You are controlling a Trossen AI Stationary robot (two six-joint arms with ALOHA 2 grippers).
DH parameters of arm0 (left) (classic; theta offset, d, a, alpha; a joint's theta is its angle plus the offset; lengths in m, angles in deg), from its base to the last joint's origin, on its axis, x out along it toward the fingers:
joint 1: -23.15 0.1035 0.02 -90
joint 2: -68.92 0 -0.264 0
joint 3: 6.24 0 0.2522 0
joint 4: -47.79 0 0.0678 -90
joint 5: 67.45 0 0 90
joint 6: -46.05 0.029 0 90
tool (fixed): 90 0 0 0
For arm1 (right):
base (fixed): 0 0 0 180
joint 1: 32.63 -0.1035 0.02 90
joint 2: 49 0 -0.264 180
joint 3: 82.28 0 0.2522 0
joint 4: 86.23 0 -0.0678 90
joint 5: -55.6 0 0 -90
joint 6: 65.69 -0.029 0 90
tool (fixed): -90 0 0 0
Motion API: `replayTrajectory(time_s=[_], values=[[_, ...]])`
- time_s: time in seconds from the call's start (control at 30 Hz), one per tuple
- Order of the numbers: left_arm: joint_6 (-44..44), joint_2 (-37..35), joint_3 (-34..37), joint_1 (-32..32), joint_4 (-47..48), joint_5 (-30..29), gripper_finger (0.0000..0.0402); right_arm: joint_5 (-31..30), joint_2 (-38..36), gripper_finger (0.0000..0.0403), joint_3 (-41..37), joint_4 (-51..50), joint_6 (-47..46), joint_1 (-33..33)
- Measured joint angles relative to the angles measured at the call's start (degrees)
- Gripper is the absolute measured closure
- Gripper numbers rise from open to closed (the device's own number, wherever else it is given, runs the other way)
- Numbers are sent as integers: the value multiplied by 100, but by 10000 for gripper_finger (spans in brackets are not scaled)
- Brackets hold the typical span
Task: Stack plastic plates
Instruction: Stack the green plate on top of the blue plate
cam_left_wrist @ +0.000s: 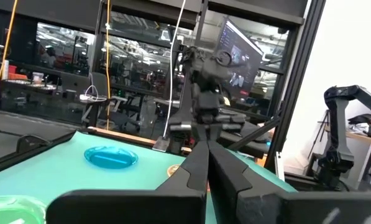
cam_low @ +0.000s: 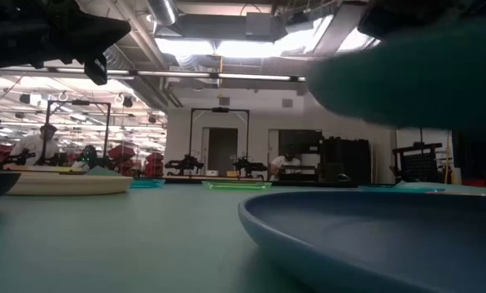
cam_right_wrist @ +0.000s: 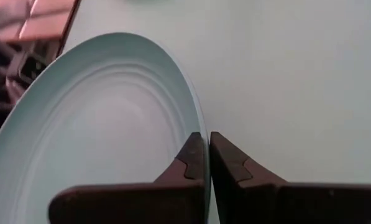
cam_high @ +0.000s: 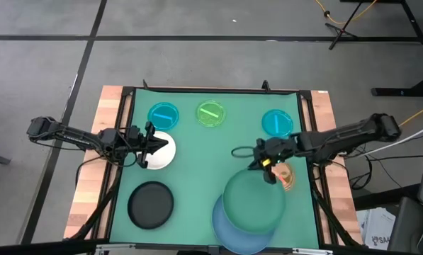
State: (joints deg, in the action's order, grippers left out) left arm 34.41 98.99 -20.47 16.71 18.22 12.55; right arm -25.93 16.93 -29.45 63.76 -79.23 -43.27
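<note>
My right gripper [cam_high: 256, 161] is shut on the large teal-green plate [cam_high: 254, 202], which hangs over the light-blue plate [cam_high: 239, 234] at the table's near edge. In the low view the teal-green plate [cam_low: 413, 77] floats above the light-blue plate [cam_low: 373, 236]. My left gripper [cam_high: 153, 145] is shut and hovers over the white plate [cam_high: 163, 153], clear of it in the low view. The black plate [cam_high: 151, 205] lies near left. Two small blue plates [cam_high: 163, 115] [cam_high: 276, 122] and a green one [cam_high: 211, 113] lie along the far side. The orange plate [cam_high: 287, 177] is partly hidden beside my right gripper. My right gripper pinches the teal-green plate's far rim [cam_right_wrist: 194, 124] between its two fingers, one on the inner face and one on the outer side. The fingers slant down from the table's far right. The plate is lifted clear above the light-blue plate.
The green mat [cam_high: 204, 163] has bare room in its middle, between the white plate and my right gripper. Wooden strips [cam_high: 91, 170] and a dark frame edge the table. The low view shows a lab room with people far behind.
</note>
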Motion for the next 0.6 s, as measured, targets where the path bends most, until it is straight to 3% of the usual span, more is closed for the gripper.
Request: replayTrajectory(time_s=[0.27,0.6], values=[[0,0,0,0,0,0,401,-1,778,402,-2,703,-138,-454],[2,0,1,-46,-2,-20,401,-12,1576,402,-2,1293,-141,-475]])
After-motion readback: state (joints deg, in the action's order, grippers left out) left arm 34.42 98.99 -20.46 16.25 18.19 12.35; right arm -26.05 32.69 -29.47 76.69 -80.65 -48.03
